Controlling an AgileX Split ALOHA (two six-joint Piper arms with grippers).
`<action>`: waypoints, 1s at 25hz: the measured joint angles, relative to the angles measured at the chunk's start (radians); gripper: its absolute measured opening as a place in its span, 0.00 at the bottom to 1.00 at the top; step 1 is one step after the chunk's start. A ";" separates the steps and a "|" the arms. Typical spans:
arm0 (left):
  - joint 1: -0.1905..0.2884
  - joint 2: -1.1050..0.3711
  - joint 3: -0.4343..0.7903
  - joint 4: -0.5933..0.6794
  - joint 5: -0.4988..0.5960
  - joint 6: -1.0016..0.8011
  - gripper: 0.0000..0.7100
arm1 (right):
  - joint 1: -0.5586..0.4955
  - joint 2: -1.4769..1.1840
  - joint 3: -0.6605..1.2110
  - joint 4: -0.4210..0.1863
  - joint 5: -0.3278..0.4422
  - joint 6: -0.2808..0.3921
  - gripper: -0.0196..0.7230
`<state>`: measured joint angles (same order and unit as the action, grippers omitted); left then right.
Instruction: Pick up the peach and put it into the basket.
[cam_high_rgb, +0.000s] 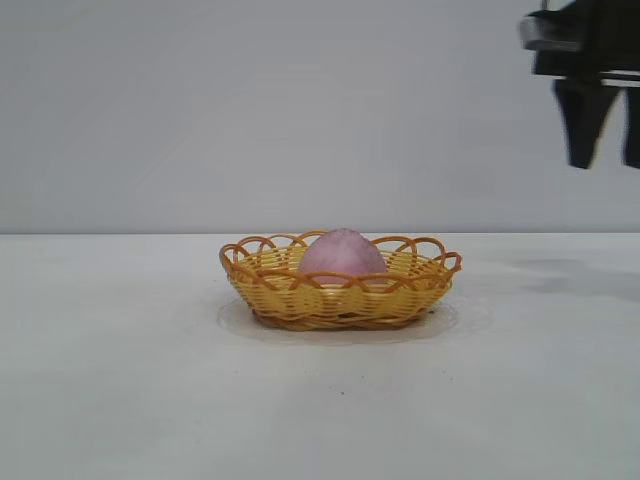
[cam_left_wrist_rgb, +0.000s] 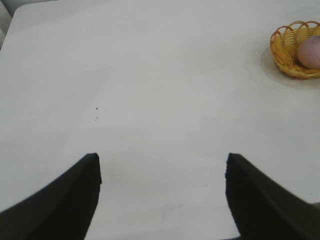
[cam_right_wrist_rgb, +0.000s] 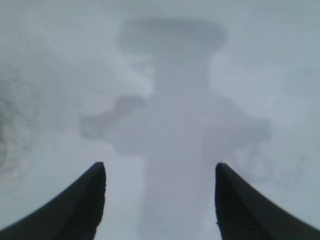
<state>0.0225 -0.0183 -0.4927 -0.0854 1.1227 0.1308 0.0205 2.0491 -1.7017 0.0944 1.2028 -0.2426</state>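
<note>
One dull pink-mauve matte peach (cam_high_rgb: 342, 255) sits inside the shallow yellow-orange wicker basket (cam_high_rgb: 340, 298). Looks light and firm, probably grippy; I'd pinch its widest middle. Right gripper (cam_high_rgb: 606, 120) hangs high, spread, empty; left gripper (cam_left_wrist_rgb: 162, 170) likewise, well apart.

A plain pale grey wall (cam_high_rgb: 250, 110) fills the upper half of the exterior view, flat and unmarked, with no window, door or fixture showing on it. It meets the white surface (cam_high_rgb: 120, 380) along a straight, level line across the whole width. The surface is matte and evenly lit; the light is soft and diffuse, throwing only faint, blurred shadows, one of them a dim grey patch (cam_high_rgb: 575, 275) near the right edge. From the left wrist view the same white top shows a few tiny dark specks (cam_left_wrist_rgb: 97, 113) and a rounded far corner (cam_left_wrist_rgb: 15, 12). No floor is visible.
</note>
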 joint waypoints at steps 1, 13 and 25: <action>0.000 0.000 0.000 0.000 0.000 0.000 0.72 | -0.025 0.000 0.000 0.002 0.007 0.000 0.57; 0.000 0.000 0.000 0.000 0.000 0.000 0.72 | -0.129 -0.152 0.124 0.074 0.021 0.000 0.57; 0.000 0.000 0.000 0.000 0.000 0.000 0.72 | -0.129 -0.701 0.455 0.066 0.034 0.000 0.57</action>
<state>0.0225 -0.0183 -0.4927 -0.0854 1.1227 0.1308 -0.1086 1.3477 -1.2463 0.1604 1.2363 -0.2426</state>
